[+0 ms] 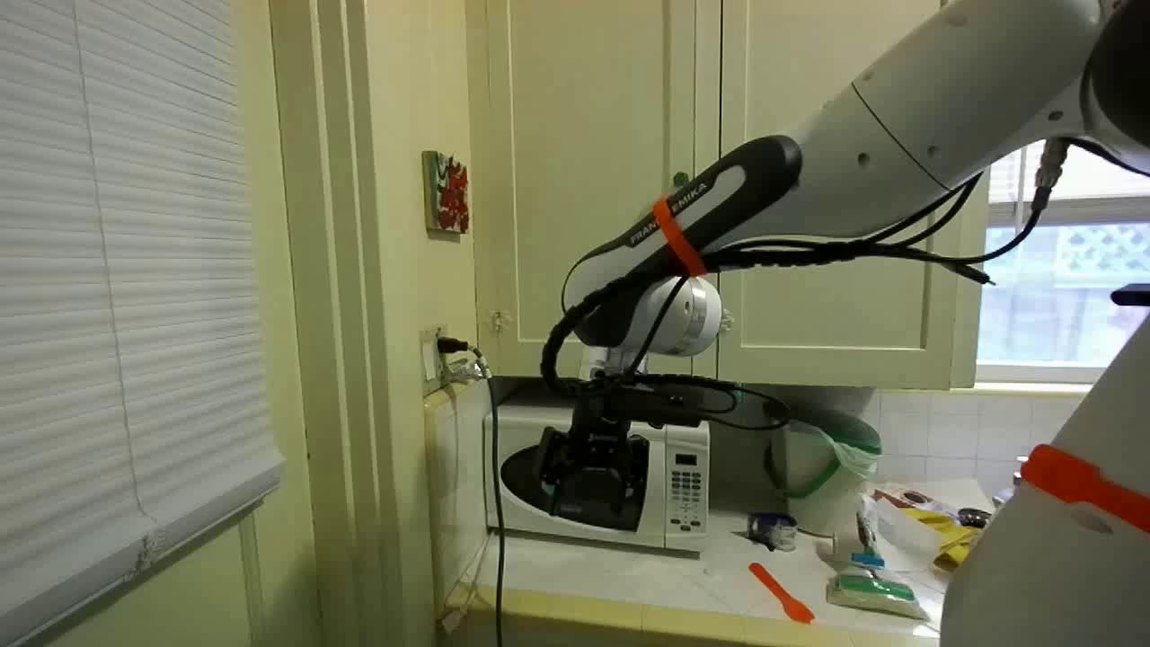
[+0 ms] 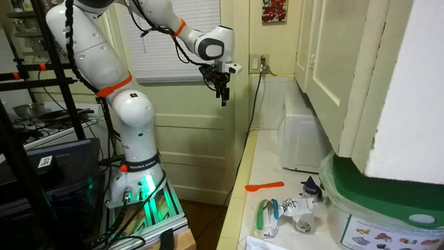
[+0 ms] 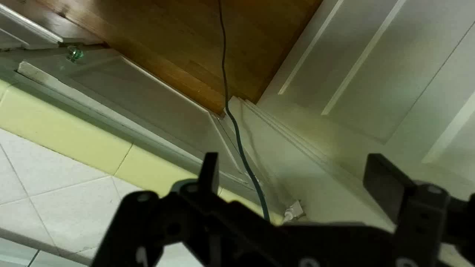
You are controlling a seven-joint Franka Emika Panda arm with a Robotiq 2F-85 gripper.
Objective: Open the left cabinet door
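The left cabinet door [image 1: 588,117] is a cream upper door with a recessed panel, and it looks shut. A small greenish knob [image 1: 680,180] sits near its right edge, just above the arm. The arm covers the door's lower right part. In an exterior view the door [image 2: 304,41] shows as a narrow strip at the far end of the cabinets. My gripper [image 1: 588,490] points down, below the door's bottom edge and in front of the microwave. It [image 2: 223,99] stands well away from the cabinets. In the wrist view the gripper [image 3: 297,170] is open and empty; the upper door is out of view there.
The wider cream door [image 1: 827,305] adjoins on the right. A white microwave [image 1: 687,490] stands on the counter [image 2: 265,156] under the cabinets. A black cable [image 2: 255,100] hangs from the wall outlet. An orange spatula [image 1: 782,593] and a green-lidded bin [image 2: 374,198] are on the counter.
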